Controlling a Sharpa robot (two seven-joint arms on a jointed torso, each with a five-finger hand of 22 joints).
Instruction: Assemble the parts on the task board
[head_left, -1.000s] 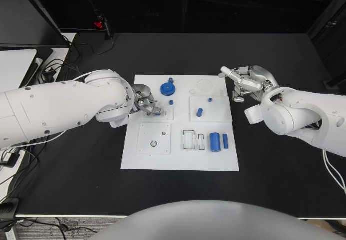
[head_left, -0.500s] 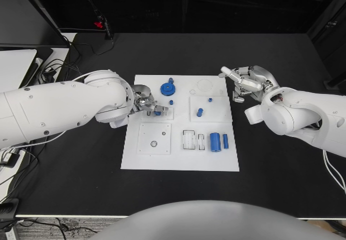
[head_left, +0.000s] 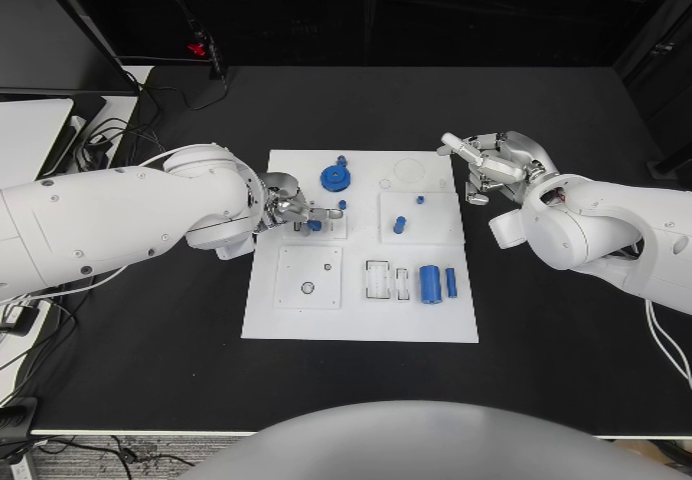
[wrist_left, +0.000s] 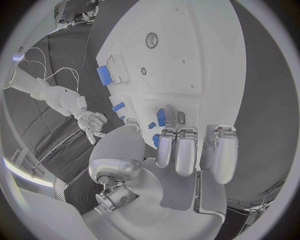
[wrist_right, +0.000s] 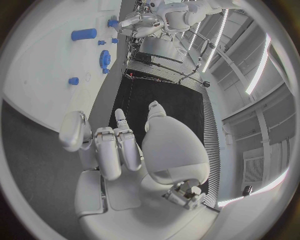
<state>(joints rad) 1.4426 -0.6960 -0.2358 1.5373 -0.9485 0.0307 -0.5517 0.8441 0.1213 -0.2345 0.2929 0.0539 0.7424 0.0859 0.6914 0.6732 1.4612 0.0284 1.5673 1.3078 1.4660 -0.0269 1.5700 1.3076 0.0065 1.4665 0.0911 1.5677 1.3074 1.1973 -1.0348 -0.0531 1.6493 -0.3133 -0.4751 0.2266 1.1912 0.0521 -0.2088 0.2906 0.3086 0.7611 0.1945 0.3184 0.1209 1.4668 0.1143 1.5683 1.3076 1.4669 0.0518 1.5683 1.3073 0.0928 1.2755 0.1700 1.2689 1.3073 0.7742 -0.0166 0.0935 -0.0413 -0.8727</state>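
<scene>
The white task board (head_left: 361, 315) lies mid-table. My left hand (head_left: 296, 212) hovers over its left part, fingers stretched out side by side. One fingertip (wrist_left: 169, 111) touches a small blue part (head_left: 313, 225) (wrist_left: 161, 118) standing in a small square plate; the thumb (wrist_left: 115, 156) stays away from it. A blue gear (head_left: 335, 180) sits just behind the hand. Two blue cylinders (head_left: 430, 284) (wrist_left: 103, 75) lie near the board's right front. My right hand (head_left: 488, 168) (wrist_right: 119, 145) hangs off the board's far right edge, holding nothing.
A blue peg (head_left: 400, 225) stands in the right square plate, with a small blue part (head_left: 342, 205) between the plates. A plate with a hole (head_left: 309, 277) lies in front of my left hand. Cables (head_left: 101, 135) and a white surface (head_left: 29, 130) lie at the table's left.
My left hand's fingers have stretched out to the right over the small square plate, baring more of the small blue part. The right hand has not moved.
</scene>
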